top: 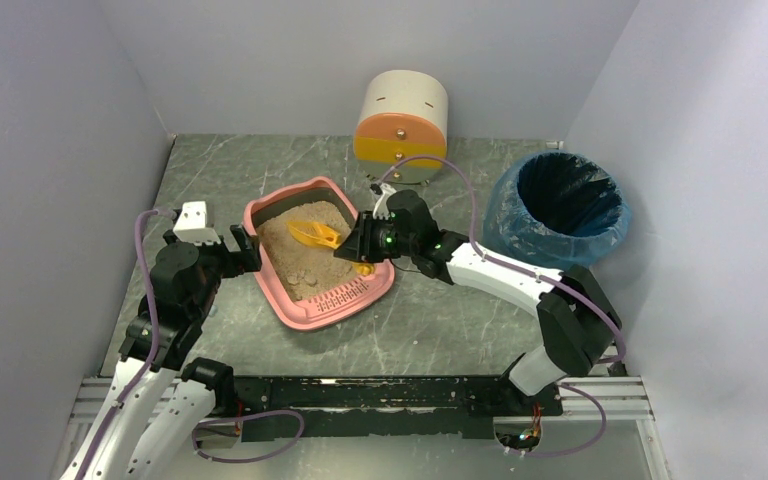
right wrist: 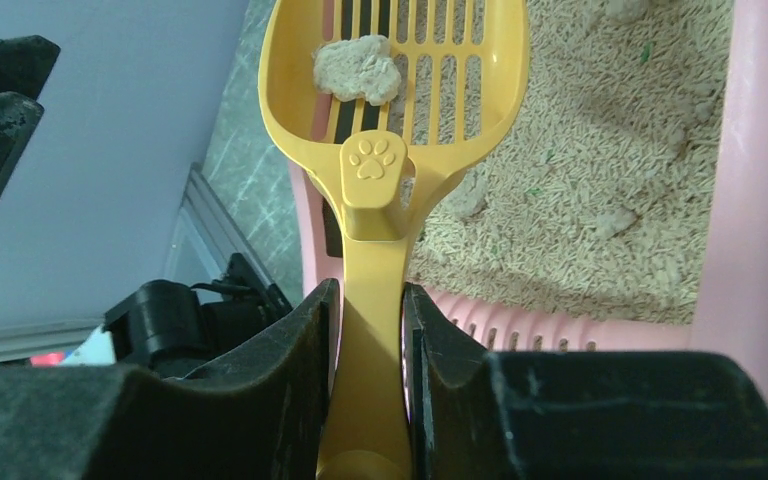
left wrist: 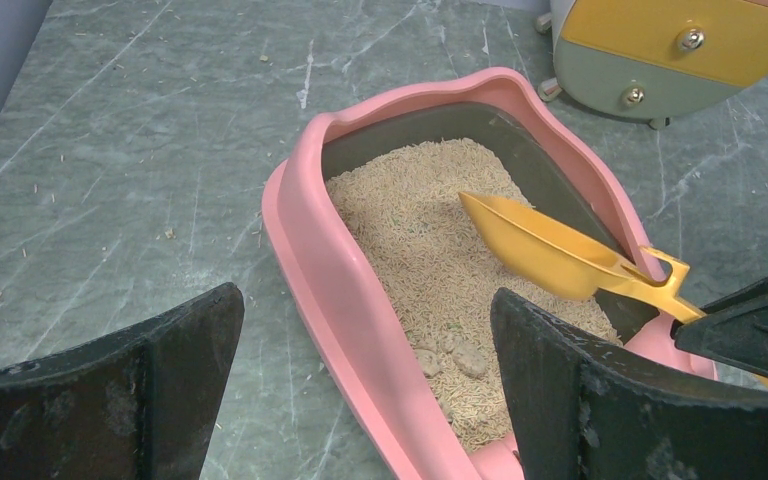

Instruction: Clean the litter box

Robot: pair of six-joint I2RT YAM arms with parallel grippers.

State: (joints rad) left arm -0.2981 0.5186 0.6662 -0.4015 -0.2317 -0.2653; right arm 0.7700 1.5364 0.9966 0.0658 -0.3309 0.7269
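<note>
The pink litter box (top: 305, 305) lies mid-table with beige litter inside. My right gripper (top: 365, 245) is shut on the handle of a yellow slotted scoop (top: 312, 234), held above the litter. In the right wrist view the gripper (right wrist: 368, 330) pinches the handle, and the scoop (right wrist: 390, 120) carries one litter clump (right wrist: 358, 72). My left gripper (top: 245, 250) is open and empty. In the left wrist view it (left wrist: 365, 295) straddles the box's left rim (left wrist: 340, 290), one finger outside and one over the litter. A few clumps (left wrist: 455, 355) lie in the litter; the scoop (left wrist: 550, 255) hovers beyond them.
A round bin with a blue liner (top: 558, 205) stands at the right. A cream-and-orange round drawer unit (top: 401, 120) stands behind the box and also shows in the left wrist view (left wrist: 680, 45). Grey walls close in the left, back and right sides.
</note>
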